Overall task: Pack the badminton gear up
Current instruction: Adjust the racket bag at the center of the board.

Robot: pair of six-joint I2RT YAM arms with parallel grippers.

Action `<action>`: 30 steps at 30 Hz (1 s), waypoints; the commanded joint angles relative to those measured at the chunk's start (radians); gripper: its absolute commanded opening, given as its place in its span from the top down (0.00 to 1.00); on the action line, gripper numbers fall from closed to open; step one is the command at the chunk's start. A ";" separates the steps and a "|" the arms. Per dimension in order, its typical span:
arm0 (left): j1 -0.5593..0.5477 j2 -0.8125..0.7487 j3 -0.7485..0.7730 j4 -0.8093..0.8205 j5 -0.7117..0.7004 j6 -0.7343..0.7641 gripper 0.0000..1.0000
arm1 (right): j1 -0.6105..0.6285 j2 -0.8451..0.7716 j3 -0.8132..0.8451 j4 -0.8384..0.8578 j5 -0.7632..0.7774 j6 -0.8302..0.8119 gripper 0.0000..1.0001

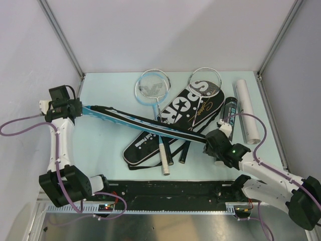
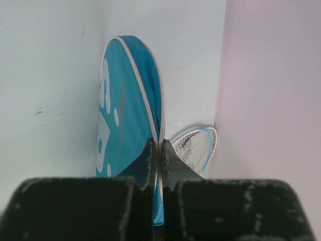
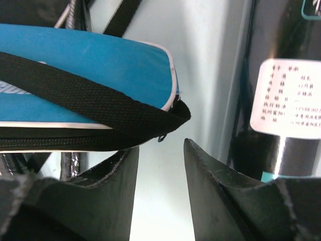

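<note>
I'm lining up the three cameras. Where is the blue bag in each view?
Top: the blue bag runs across the middle, from the left gripper to the right gripper.
Left wrist: the bag fills the centre, its edge pinched between shut jaws.
Right wrist: the bag lies upper left, its end above the open jaws.
Shared landmark: the pale table.

"SPORT" in white on black racket bag; white label on black tube, seemingly Chinese print
</note>
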 commanded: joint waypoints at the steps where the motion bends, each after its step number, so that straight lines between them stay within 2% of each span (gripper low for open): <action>1: 0.003 -0.012 0.045 0.028 -0.034 0.003 1.00 | -0.012 0.012 -0.006 0.152 0.077 -0.086 0.55; 6: 0.003 -0.019 0.036 0.027 -0.038 0.017 1.00 | -0.018 0.045 -0.006 0.150 0.105 -0.105 0.62; 18: -0.002 -0.016 0.038 0.029 -0.043 0.059 1.00 | -0.053 0.082 0.012 0.149 0.163 -0.206 0.64; 23: -0.002 -0.008 0.043 0.027 -0.037 0.079 1.00 | -0.059 0.106 0.020 0.183 0.138 -0.251 0.66; 30: -0.002 -0.008 0.042 0.028 -0.031 0.088 1.00 | -0.054 0.128 0.020 0.258 0.134 -0.304 0.78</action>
